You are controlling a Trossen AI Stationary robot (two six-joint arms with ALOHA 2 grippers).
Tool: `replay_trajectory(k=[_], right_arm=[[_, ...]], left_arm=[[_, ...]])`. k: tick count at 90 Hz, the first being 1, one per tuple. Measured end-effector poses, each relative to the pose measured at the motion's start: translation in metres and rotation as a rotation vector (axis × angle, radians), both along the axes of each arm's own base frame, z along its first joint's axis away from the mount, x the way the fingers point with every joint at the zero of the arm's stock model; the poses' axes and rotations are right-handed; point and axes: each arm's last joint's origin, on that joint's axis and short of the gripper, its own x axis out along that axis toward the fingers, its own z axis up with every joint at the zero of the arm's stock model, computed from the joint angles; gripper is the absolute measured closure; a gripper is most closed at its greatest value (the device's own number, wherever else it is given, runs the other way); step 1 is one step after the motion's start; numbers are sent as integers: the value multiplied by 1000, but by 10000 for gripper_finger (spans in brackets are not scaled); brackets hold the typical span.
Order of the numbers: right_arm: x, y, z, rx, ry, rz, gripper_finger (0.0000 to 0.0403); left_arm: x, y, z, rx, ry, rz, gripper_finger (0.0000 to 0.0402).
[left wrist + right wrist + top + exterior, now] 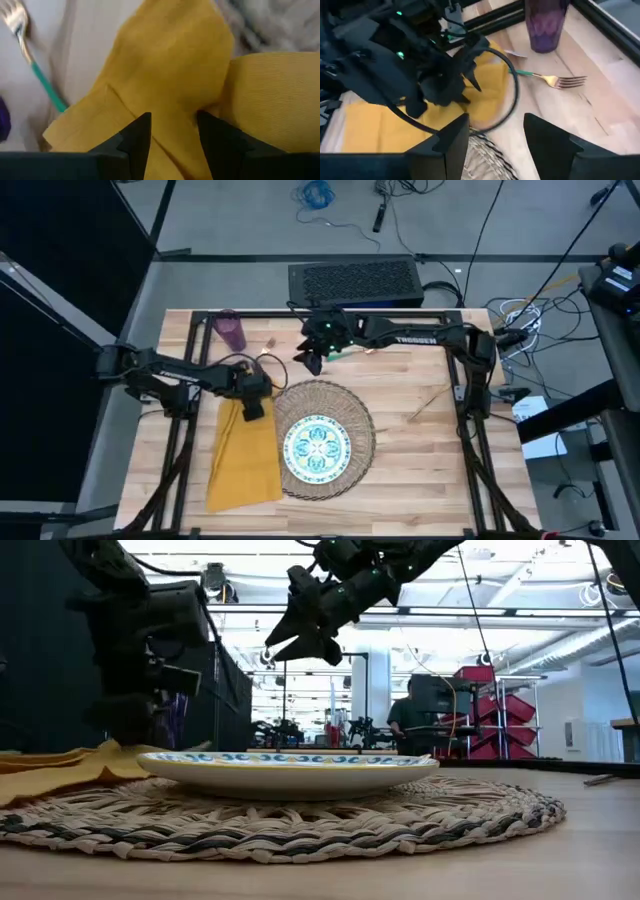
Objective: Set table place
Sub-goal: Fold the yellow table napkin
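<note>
Mustard-yellow napkin (243, 452) lies left of the plate (317, 445), its long axis running near to far, partly on the placemat (355, 423). The left gripper (254, 406) sits at its far end, fingers parted with cloth between them. The right gripper (311, 360) hovers released, near the fork (547, 78) and purple cup (231, 330).

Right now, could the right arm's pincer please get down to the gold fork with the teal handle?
Probably yes. The right pincer is open, hovering above the gold fork with the teal handle, which lies on the wooden table with its handle end under the napkin. The purple cup stands close beside it, so approach carefully.
</note>
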Motion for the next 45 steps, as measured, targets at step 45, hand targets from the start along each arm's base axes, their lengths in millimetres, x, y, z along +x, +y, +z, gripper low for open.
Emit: replay_trajectory(k=[45], right_arm=[[-2, -3, -1, -5, 16, -5, 227]], left_arm=[[13, 17, 3, 12, -144, 1, 254]])
